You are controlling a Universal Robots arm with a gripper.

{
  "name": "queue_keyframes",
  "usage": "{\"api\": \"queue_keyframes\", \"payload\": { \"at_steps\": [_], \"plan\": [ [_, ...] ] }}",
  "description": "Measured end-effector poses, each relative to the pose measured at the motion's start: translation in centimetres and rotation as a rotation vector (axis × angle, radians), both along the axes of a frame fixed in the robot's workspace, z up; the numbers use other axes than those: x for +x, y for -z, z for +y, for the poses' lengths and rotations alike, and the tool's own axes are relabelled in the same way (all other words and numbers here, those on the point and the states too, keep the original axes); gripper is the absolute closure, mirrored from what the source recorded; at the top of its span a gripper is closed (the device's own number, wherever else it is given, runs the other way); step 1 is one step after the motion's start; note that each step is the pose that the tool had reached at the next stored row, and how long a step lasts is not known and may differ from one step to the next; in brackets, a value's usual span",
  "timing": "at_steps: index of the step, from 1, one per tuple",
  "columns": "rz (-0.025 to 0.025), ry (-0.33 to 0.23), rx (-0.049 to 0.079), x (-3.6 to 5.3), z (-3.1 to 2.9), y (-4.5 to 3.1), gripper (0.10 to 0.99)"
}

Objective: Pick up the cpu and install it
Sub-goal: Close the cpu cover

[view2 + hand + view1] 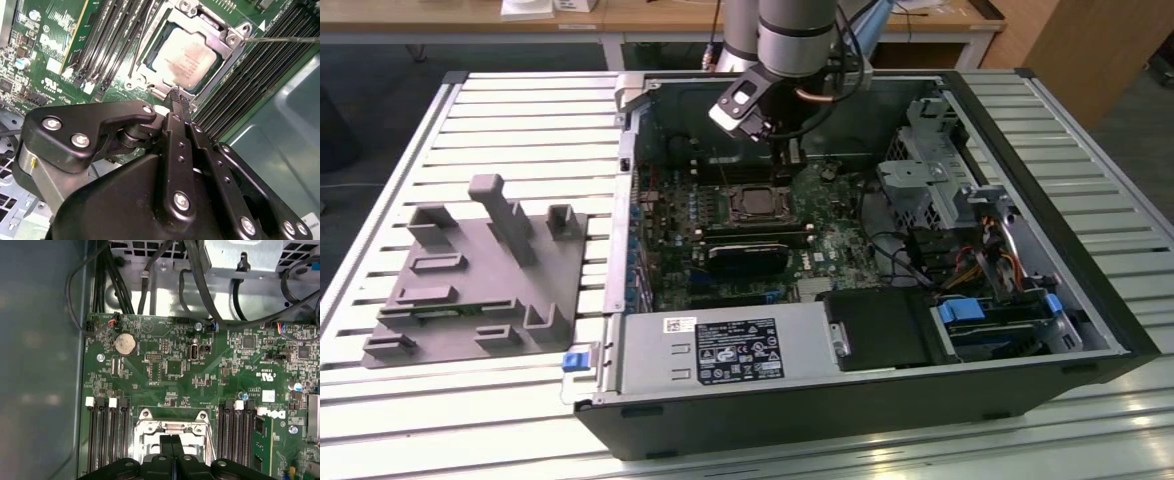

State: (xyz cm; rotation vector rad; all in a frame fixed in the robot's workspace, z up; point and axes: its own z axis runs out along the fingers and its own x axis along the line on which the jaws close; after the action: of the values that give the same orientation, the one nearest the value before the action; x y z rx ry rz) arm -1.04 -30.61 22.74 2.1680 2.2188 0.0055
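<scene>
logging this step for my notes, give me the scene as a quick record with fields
setting: open case on a slatted table
cpu: lying in the socket on the motherboard
gripper: shut, holding nothing, tips by the socket's edge, apart from the cpu
tray: grey, on the table at the exterior view's left of the case

You've got the tray (pixel 454 270) on the table (pixel 454 410), at the exterior view's left of the case (pixel 854 415); cpu (pixel 186 57) sits in its socket (pixel 234 36), gripper (pixel 177 98) just beside.
</scene>
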Motion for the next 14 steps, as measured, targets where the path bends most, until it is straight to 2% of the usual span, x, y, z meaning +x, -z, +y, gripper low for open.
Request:
{"api": "queue_keyframes", "payload": {
  "at_steps": [14],
  "plan": [
    [0.0004,0.0,0.0,-1.17,0.0,0.72,0.98]
  ]
}}
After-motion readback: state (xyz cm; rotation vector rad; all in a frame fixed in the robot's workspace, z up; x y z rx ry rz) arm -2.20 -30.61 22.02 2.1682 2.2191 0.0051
